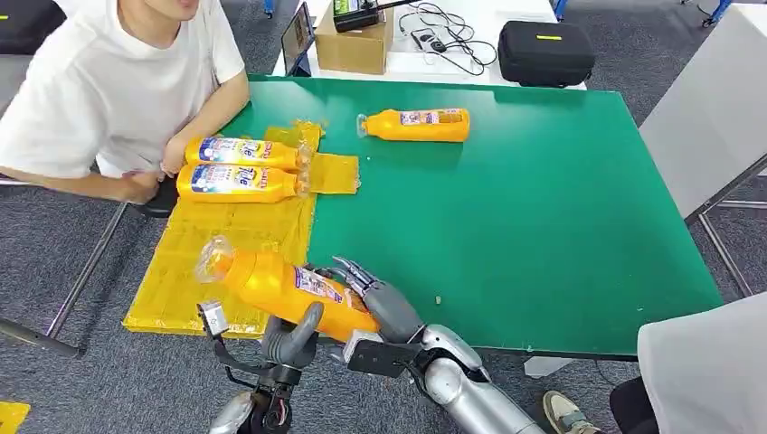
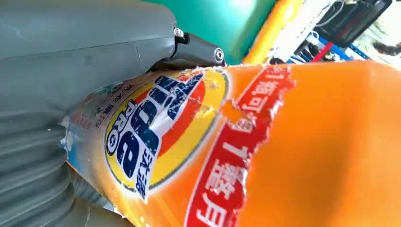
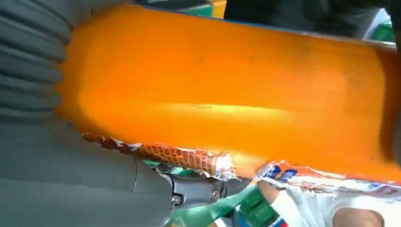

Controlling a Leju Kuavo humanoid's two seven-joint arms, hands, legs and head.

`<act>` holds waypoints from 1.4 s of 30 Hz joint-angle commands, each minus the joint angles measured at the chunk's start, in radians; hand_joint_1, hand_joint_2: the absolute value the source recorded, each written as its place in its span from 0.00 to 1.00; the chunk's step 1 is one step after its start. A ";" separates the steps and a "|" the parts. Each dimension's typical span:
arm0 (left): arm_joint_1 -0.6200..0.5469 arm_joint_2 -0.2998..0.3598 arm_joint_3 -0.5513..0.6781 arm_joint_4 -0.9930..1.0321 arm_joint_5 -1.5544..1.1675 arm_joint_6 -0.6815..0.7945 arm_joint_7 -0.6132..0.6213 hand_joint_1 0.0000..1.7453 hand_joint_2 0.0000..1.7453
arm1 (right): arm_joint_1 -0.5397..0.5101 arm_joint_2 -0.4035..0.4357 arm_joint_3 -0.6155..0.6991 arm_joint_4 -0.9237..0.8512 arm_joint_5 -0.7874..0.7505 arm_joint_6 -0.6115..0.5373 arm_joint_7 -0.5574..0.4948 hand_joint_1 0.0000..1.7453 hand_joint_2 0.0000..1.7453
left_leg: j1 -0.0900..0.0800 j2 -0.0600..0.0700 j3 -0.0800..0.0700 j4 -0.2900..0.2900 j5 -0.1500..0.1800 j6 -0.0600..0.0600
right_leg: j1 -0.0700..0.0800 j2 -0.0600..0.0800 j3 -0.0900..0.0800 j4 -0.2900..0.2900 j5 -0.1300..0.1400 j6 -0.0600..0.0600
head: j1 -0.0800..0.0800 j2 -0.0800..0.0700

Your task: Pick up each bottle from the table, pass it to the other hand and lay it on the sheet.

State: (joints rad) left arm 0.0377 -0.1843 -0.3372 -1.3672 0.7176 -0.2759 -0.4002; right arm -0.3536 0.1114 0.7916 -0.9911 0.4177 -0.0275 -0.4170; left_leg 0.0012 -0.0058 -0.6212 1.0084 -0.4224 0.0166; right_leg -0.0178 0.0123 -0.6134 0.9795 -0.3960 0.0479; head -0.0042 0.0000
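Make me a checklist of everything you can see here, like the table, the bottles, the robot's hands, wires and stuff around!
Surface: green table, with a yellow sheet over its left part.
Job's things: two orange bottles lie side by side on the sheet; a third bottle lies on bare table; the held bottle hangs over the sheet's near edge.
Clutter: a small speck on the table near the right hand.
Hands: left hand grips the held bottle; right hand rests open against it.
Cables: black cables on the white table behind.
Surroundings: a person touching the sheet's bottles, a cardboard box, a black case.
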 commanded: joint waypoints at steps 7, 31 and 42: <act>-0.137 -0.001 0.030 0.164 -0.774 0.830 -0.219 1.00 1.00 | 0.082 -0.009 -0.039 -0.039 0.013 -0.141 -0.012 0.00 0.00 | 0.001 -0.003 0.004 -0.001 -0.001 -0.001 | 0.001 -0.004 0.006 -0.001 -0.002 -0.002 | 0.000 0.000; -0.337 0.059 0.070 0.416 -1.001 0.802 -0.095 1.00 1.00 | 0.017 0.014 -0.039 0.105 0.067 -0.136 -0.030 0.00 0.00 | 0.001 -0.002 0.004 -0.001 0.000 -0.001 | 0.001 -0.004 0.005 -0.001 0.000 -0.002 | 0.000 0.000; -0.492 0.100 -0.012 0.717 -1.357 0.889 0.124 1.00 1.00 | 0.012 0.022 -0.047 0.114 0.081 -0.120 -0.039 0.00 0.00 | 0.001 -0.003 0.005 -0.001 0.000 -0.001 | 0.001 -0.005 0.006 -0.001 -0.001 -0.003 | 0.000 0.000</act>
State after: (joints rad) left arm -0.2518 -0.1427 -0.2579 -1.0289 -0.3214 0.5442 -0.4766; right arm -0.2933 0.1270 0.7599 -0.9507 0.4860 -0.1690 -0.4467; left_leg 0.0015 -0.0086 -0.6223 1.0084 -0.4212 0.0170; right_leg -0.0177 0.0091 -0.6135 0.9798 -0.3955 0.0476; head -0.0038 0.0000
